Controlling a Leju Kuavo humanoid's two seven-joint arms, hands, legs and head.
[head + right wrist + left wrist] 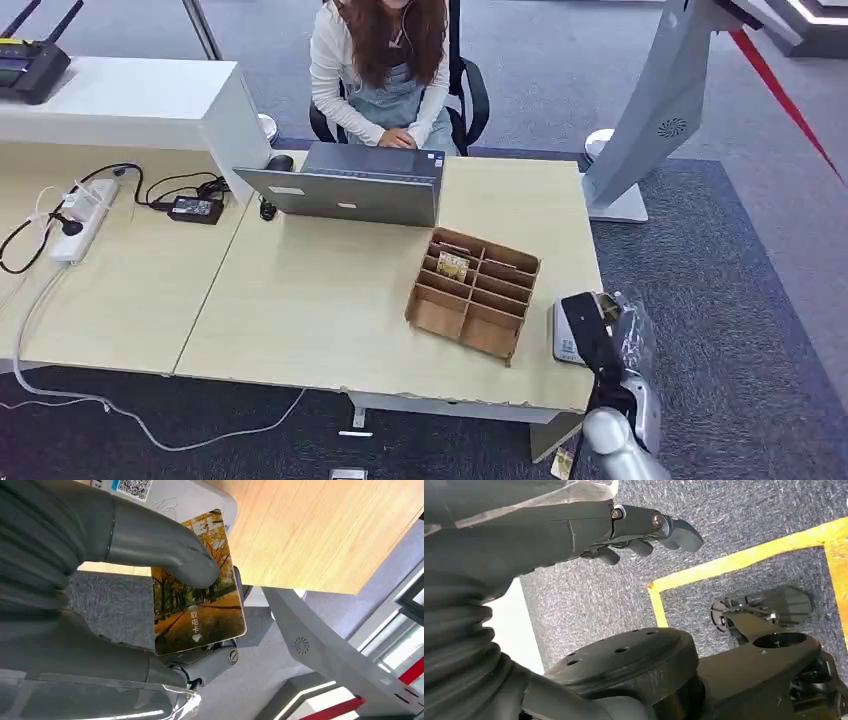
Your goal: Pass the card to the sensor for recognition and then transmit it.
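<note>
My right hand (pixel 150 550) holds a card (pixel 200 595) printed with an autumn tree scene, my thumb pressing on its face and the fingers behind it. The card hangs just past the white sensor (pixel 170 497), which carries a QR label. From the head view, the sensor (pixel 572 325) sits at the table's front right corner, and my right hand (pixel 625 340) is just to its right, off the table edge. My left hand (pixel 634 530) hangs over grey carpet, fingers loosely bent, holding nothing.
A cardboard divider box (pixel 473 292) with another card (pixel 453 265) in it stands left of the sensor. A person sits behind a grey laptop (pixel 350 185) at the far edge. A power strip (pixel 85 215) and cables lie on the left. A white stand (pixel 650 110) rises at the right.
</note>
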